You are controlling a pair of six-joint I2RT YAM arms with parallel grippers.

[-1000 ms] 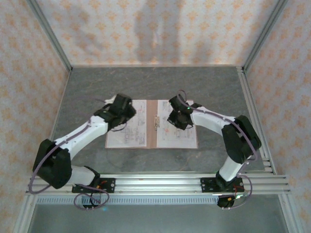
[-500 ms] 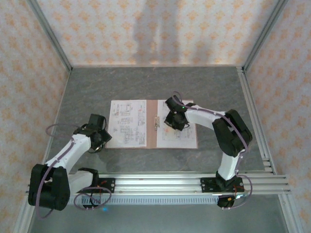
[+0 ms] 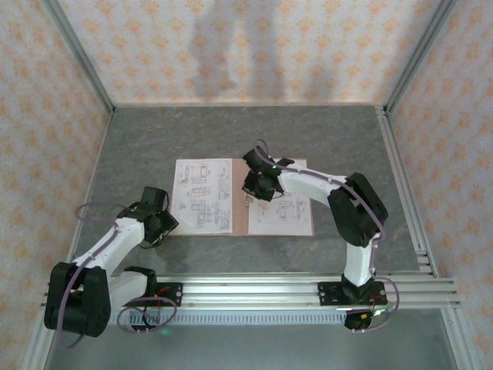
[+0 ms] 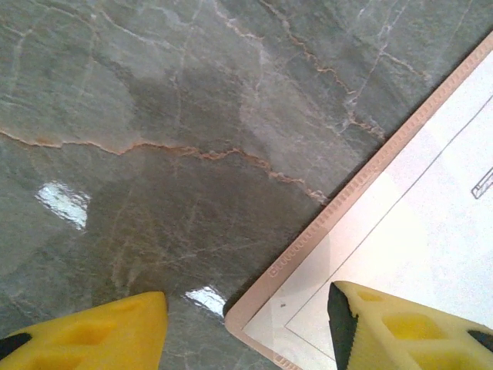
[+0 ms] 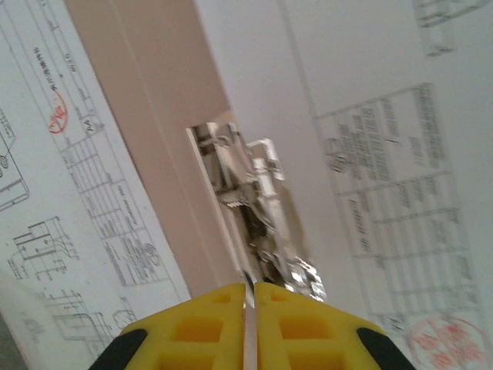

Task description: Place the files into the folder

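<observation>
Folder (image 3: 240, 220) was pictured from the top camera lying open and flat near the middle of the grey marbled table (image 3: 308, 131), with the files (image 3: 202, 196) spread across both halves, one printed sheet on each side of the centre fold. The left gripper (image 3: 162, 226) was held low at the folder's near left corner, while the right gripper (image 3: 253, 191) was placed over the fold, towards its far end. In the left wrist view, the left gripper (image 4: 246, 308) was shown with its yellow fingers (image 4: 92, 331) well apart and nothing gripped, the rounded corner of the folder (image 4: 339, 212) and a white sheet being seen below and between them. In the right wrist view, the right gripper (image 5: 250, 297) was shown closed almost pad to pad, its tips set at the near end of a metal clip (image 5: 250, 200) fixed on the folder's salmon centre strip, with printed sheets on either side. Whether the clip was pinched could not be told.
</observation>
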